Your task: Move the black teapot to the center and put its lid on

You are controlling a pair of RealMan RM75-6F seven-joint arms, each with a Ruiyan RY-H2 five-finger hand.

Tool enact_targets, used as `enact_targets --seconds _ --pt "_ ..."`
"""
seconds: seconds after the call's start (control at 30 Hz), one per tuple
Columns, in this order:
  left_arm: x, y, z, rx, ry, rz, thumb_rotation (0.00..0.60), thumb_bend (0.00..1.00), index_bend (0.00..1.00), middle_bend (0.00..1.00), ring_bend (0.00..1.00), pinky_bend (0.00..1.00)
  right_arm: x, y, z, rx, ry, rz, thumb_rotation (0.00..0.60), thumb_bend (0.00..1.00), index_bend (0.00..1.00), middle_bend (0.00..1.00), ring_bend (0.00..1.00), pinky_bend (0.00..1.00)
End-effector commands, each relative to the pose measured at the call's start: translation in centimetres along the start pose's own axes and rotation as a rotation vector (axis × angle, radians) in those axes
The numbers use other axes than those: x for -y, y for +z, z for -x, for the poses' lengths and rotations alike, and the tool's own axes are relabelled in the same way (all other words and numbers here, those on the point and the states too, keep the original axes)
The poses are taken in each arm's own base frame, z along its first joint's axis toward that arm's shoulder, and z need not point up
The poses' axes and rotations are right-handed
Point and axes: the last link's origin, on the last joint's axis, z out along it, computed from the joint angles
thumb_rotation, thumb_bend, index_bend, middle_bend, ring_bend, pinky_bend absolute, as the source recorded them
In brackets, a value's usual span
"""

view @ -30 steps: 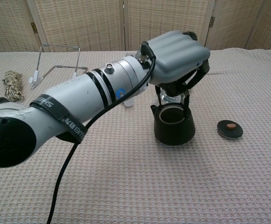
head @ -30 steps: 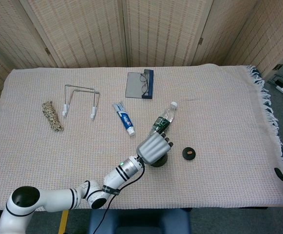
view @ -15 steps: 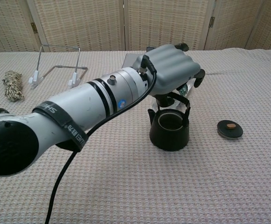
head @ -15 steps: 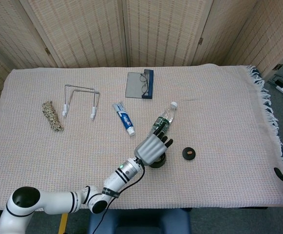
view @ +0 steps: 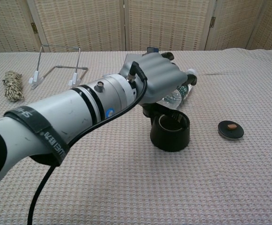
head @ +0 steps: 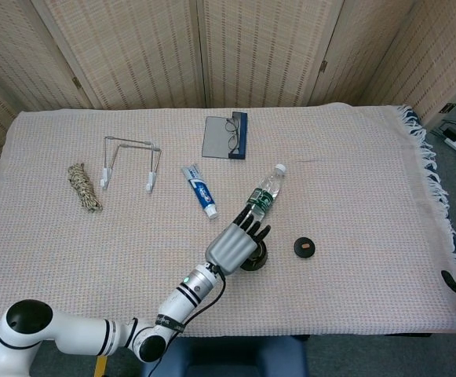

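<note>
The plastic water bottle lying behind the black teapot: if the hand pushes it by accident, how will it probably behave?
The water bottle lies on its side, so it would probably roll rather than tip. It looks like clear thin plastic, so it is likely light and slides easily. The woven tablecloth may slow it a little. The left hand and black teapot are close by.

Matt black teapot (view: pixel 169 135); woven tablecloth (view: pixel 126 187)
</note>
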Motion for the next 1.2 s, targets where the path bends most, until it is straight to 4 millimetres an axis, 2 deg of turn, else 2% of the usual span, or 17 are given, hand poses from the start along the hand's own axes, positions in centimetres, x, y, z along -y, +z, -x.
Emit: enact_targets --seconds 0.03,0.1,0.27,0.47,0.67,0.83,0.9,1.1,1.2 --pt "0.5 -1.3 0.2 0.067 -0.003 -0.028 0.600 0.16 0.00 0.03 0.01 0.00 0.1 0.0 0.0 -0.001 0.000 -0.004 0.600 0.23 0.00 0.00 0.01 0.00" --pt "0.6 -1.7 0.0 0.082 0.002 -0.035 0.600 0.13 0.00 0.00 0.00 0.00 0.2 0.0 0.0 0.000 -0.001 -0.008 0.600 0.24 0.00 0.00 0.01 0.00" --pt "1.1 -2.7 -0.1 0.090 -0.009 -0.054 0.600 0.13 0.00 0.00 0.00 0.00 0.4 0.1 0.0 -0.002 -0.001 -0.014 0.600 0.23 0.00 0.00 0.01 0.00" --pt "3.0 -3.9 -0.2 0.080 -0.064 -0.093 0.600 0.13 0.00 0.00 0.00 0.00 0.7 0.2 -0.1 0.005 -0.013 -0.031 0.600 0.23 0.00 0.00 0.02 0.00" --pt "8.2 -5.1 0.6 0.023 -0.158 -0.210 0.600 0.13 0.05 0.03 0.04 0.00 1.5 0.8 -0.1 0.036 -0.035 -0.097 0.600 0.23 0.00 0.00 0.04 0.00" --pt "13.1 -7.3 1.6 -0.006 -0.230 -0.332 0.600 0.13 0.12 0.09 0.09 0.00 2.7 1.7 -0.2 0.029 -0.049 -0.167 0.600 0.23 0.00 0.00 0.08 0.01" --pt "14.9 -8.5 2.1 -0.019 -0.261 -0.374 0.600 0.13 0.14 0.11 0.11 0.00 3.3 2.0 -0.1 0.022 -0.043 -0.199 0.600 0.23 0.00 0.00 0.14 0.05" --pt "19.2 -12.9 3.6 -0.033 -0.425 -0.492 0.600 0.21 0.21 0.18 0.18 0.02 4.6 2.7 0.2 0.046 -0.037 -0.268 0.600 0.24 0.00 0.06 0.37 0.32" --pt "21.4 -15.5 4.5 -0.048 -0.413 -0.561 0.600 0.24 0.25 0.22 0.21 0.04 5.3 3.0 0.5 0.071 -0.046 -0.297 0.600 0.24 0.00 0.09 0.41 0.42"
